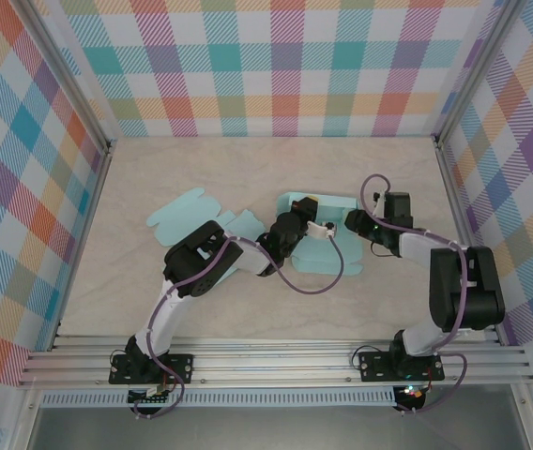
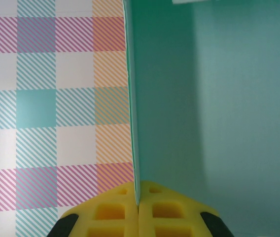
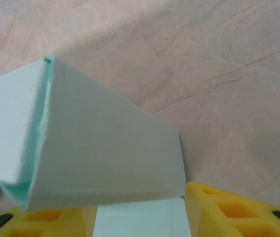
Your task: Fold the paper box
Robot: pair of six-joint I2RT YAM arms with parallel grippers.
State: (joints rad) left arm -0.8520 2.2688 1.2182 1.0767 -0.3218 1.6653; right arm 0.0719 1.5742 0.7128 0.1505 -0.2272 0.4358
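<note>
Pale teal paper box (image 1: 332, 265), half folded; left pincer (image 2: 138, 205) pinches its upright panel, right pincer (image 3: 140, 217) straddles a folded wall, grip unclear.

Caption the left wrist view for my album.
Left gripper shut on a teal paper box panel, plaid wall behind.

So both the left arm (image 1: 189, 267) and right arm (image 1: 461, 291) are chunky black joints on whitish lower links, with thin purple cables (image 1: 306, 284) looping loose, flat black bases (image 1: 150, 367), and jaws wearing bright yellow pads (image 2: 114, 213) with square pockets moulded in.
</note>
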